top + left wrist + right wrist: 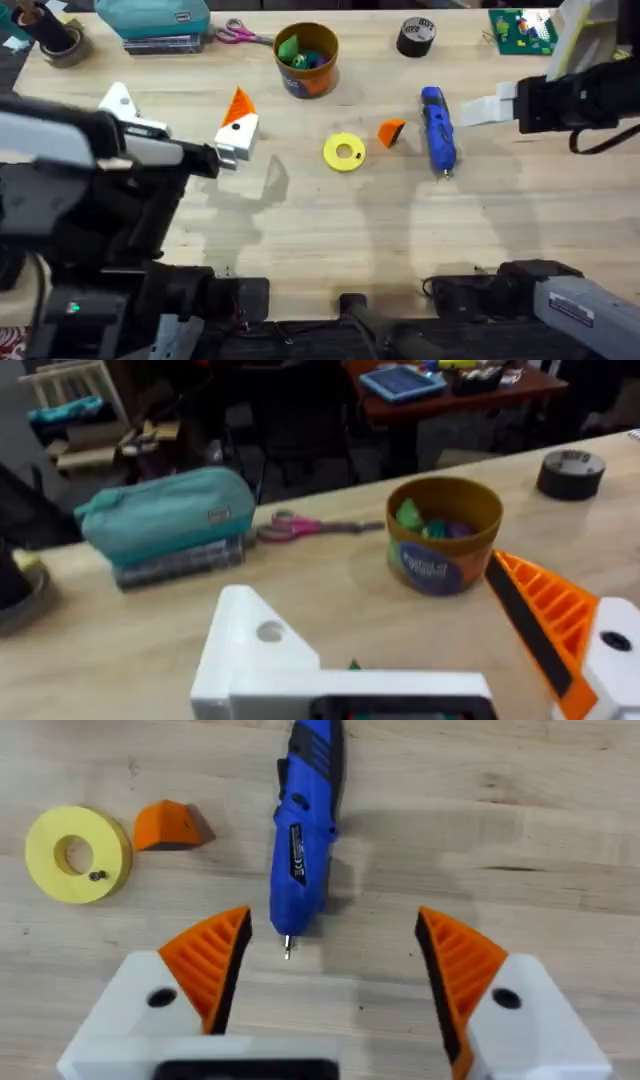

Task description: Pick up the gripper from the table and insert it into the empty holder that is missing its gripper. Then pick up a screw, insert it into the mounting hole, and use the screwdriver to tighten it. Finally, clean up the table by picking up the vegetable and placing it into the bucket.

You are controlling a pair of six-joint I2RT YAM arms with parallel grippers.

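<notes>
Currently nothing is installed: gripper (391, 132) lies loose on the table (330, 240); right hand (330, 965) wide open, empty; left hand's state cannot be told.

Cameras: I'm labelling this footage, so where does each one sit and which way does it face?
Overhead: above the arms' bases, looking down and forward at the table; both arms show.
Left wrist: looks over the bucket; left gripper at bottom.
Right wrist: looks down at the screwdriver; right gripper open.
Shared: overhead also shows bucket and screwdriver.
</notes>
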